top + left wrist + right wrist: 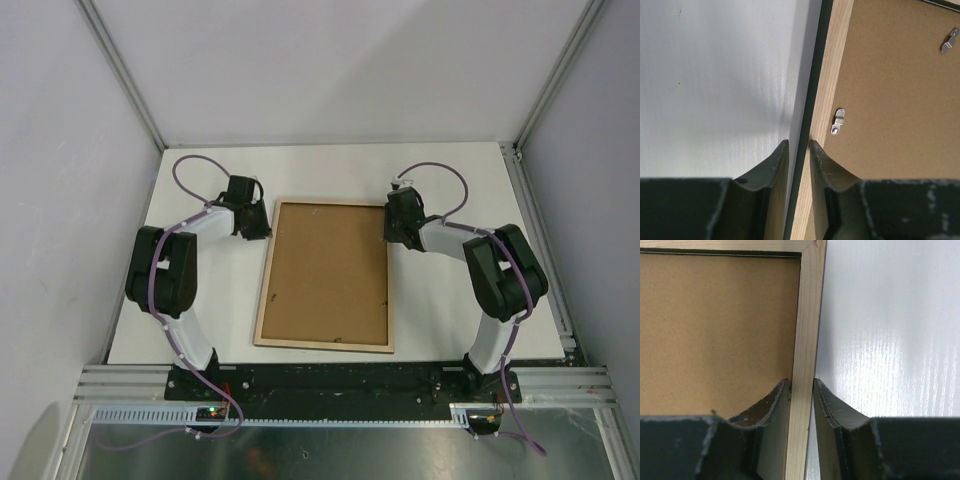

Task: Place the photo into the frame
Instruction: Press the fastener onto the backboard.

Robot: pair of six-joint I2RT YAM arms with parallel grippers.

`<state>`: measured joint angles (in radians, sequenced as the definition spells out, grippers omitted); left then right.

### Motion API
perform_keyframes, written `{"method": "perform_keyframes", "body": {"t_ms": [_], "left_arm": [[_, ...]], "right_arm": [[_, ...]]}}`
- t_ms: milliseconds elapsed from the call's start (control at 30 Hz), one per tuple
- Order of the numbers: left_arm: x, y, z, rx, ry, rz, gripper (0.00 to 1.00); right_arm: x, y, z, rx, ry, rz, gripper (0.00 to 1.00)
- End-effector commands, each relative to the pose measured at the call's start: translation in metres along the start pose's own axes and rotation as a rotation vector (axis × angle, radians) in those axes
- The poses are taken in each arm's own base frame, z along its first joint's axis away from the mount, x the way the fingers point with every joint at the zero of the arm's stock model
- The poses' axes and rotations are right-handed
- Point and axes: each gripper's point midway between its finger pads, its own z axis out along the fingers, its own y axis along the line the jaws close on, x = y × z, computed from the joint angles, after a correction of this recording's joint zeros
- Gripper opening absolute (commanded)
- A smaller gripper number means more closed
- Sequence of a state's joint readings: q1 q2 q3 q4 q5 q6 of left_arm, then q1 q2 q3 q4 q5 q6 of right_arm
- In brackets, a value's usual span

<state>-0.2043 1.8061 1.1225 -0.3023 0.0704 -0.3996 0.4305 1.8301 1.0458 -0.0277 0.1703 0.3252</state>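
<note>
The frame (268, 295) lies face down in the middle of the table, its light wood back up, with the brown backing board (325, 270) in it. The photo is not in view. My left gripper (258, 232) is at the far part of the frame's left rail. In the left wrist view its jaws (799, 142) close round the rail (829, 95) and its black side. My right gripper (392, 235) is at the far part of the right rail. In the right wrist view it (801, 381) pinches the wood rail (808, 315).
Small metal turn clips (838, 121) on the backing board (895, 100) are turned clear of the rail. The white table (450, 330) ends at grey walls on three sides and at a metal rail (340, 380) by the arm bases.
</note>
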Motion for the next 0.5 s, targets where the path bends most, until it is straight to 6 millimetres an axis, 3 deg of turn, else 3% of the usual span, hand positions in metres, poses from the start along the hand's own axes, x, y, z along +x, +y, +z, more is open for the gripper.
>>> {"method": "perform_keyframes", "body": {"t_ms": [0, 267, 467], "left_arm": [[0.0005, 0.0047, 0.0018, -0.025, 0.014, 0.021, 0.27], [0.0037, 0.004, 0.0017, -0.02, 0.021, 0.015, 0.27], [0.0055, 0.0043, 0.0013, -0.018, 0.024, 0.01, 0.27]], "right_arm": [[0.0282, -0.0104, 0.0036, 0.024, 0.108, 0.007, 0.27], [0.0305, -0.0089, 0.0017, -0.012, 0.136, 0.052, 0.18], [0.0218, -0.0121, -0.0022, -0.001, 0.117, 0.108, 0.46]]}}
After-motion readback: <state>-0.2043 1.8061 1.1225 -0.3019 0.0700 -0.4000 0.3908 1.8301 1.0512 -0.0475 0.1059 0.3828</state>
